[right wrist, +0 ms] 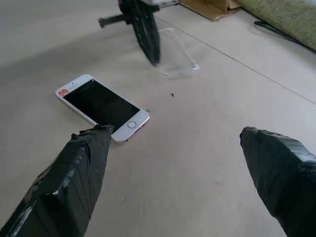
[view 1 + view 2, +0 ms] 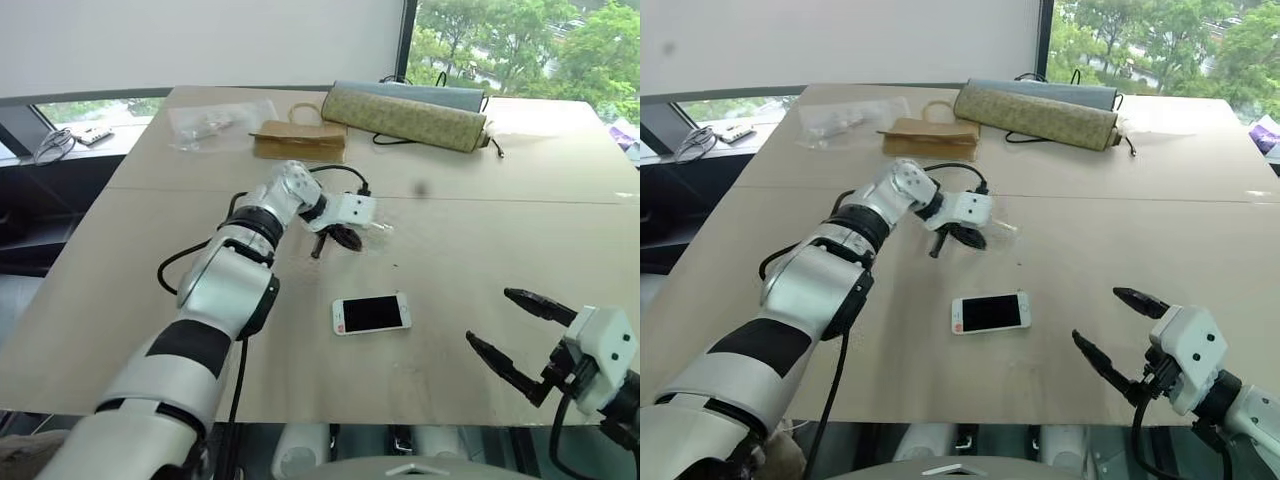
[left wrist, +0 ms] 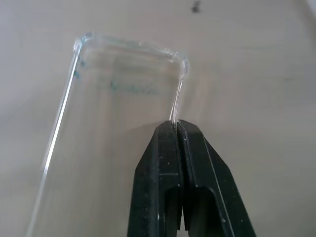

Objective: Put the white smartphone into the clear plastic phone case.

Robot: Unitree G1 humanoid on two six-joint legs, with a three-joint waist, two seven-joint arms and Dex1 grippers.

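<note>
Transparent round-cornered clear plastic phone case

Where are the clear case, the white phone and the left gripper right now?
clear plastic phone case (image 3: 113,113), left wrist view, on its flat back panel.
white smartphone (image 2: 371,314), left eye view, middle of its black screen.
left gripper (image 3: 177,129), left wrist view, fingertips shut on the case's rim.

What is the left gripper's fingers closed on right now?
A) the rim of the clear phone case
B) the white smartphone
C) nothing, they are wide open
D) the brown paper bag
A: the left gripper has its fingers pinched together on the raised rim of the clear plastic phone case, while the white smartphone lies untouched on the table.
</note>
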